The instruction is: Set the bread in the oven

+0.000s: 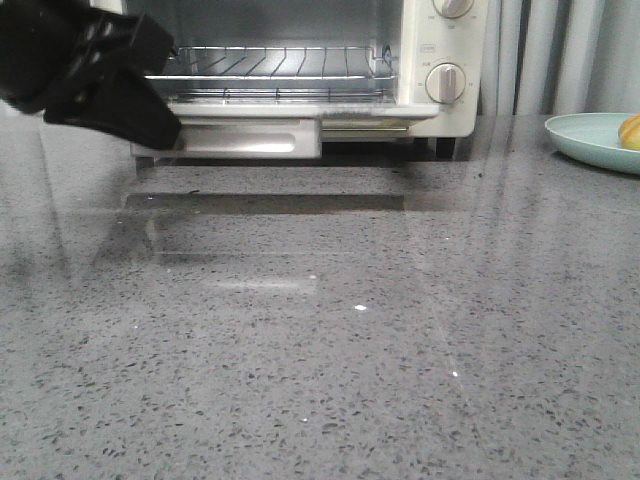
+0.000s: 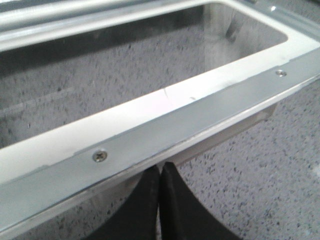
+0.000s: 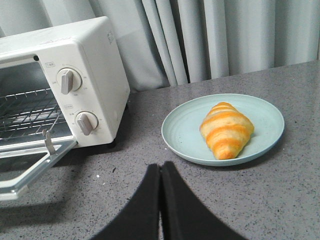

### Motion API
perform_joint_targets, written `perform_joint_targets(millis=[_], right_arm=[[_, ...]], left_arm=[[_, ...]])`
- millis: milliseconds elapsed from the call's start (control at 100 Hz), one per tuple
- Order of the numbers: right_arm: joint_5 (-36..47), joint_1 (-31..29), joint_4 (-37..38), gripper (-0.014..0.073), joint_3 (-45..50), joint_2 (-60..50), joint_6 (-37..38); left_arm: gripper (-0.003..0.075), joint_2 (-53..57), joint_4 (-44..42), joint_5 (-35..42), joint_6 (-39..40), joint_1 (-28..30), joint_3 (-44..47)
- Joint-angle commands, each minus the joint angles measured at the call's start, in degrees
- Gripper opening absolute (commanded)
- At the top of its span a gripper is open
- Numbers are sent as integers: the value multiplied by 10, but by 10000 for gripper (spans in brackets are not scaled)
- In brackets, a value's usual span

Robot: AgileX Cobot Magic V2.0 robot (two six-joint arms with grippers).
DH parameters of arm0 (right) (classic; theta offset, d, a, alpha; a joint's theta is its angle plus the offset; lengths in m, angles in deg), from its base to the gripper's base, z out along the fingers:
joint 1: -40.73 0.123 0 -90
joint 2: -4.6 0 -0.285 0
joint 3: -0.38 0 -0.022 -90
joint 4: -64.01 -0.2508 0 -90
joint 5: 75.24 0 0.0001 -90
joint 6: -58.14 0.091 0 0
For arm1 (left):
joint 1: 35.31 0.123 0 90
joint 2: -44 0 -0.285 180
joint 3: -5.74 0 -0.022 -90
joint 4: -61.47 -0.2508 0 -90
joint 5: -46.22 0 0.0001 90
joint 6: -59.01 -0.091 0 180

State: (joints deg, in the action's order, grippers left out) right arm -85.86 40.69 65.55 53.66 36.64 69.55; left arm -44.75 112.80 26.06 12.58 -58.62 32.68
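The left claw (image 2: 160, 172), two black curved fingers pressed together with nothing between them, sits just under the outer edge of the cream-white toaster oven's (image 1: 440, 60) lowered glass-windowed door (image 2: 150, 125), whose metal frame strip with its screws runs directly ahead of the fingertips; whether the tips touch the door edge cannot be told. In the front view this black arm (image 1: 90, 70) hangs at the door's left end, close beside the metal door handle (image 1: 250, 138), with the wire rack (image 1: 280, 65) showing inside the open cavity beyond it. The right claw (image 3: 161, 172) also has its black fingers closed tight together and empty, held above the speckled grey stone countertop (image 3: 280, 200). Ahead of it and a little to one side, apart from the fingertips, lies the golden-yellow croissant-like bread with orange-brown stripes (image 3: 226, 129), resting on a round pale-green plate (image 3: 185, 130). The oven stands on the other side of that claw, well apart from the plate, its two round knobs (image 3: 68, 80) facing the claw, with grey curtains (image 3: 210, 35) hanging behind.
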Motion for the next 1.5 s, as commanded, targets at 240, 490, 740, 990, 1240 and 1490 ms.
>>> perform_joint_targets(millis=[240, 490, 740, 990, 1240, 1490], right_arm=[[55, 1, 4, -69, -22, 8, -3], [84, 1, 4, -67, -50, 32, -3], [-86, 1, 28, -34, -252, 211, -3], [-200, -40, 70, 365, -415, 399, -3], [-137, -93, 68, 346, -434, 549, -3], [-70, -93, 70, 339, -434, 650, -3]], left_arm=[[-22, 18, 31, 2, 1, 0, 3], [-22, 41, 53, -63, 1, 0, 3], [-22, 164, 51, -71, 1, 0, 3], [-22, 272, 50, -105, 1, 0, 3], [-22, 343, 45, -103, 1, 0, 3], [-22, 367, 38, -102, 1, 0, 3]])
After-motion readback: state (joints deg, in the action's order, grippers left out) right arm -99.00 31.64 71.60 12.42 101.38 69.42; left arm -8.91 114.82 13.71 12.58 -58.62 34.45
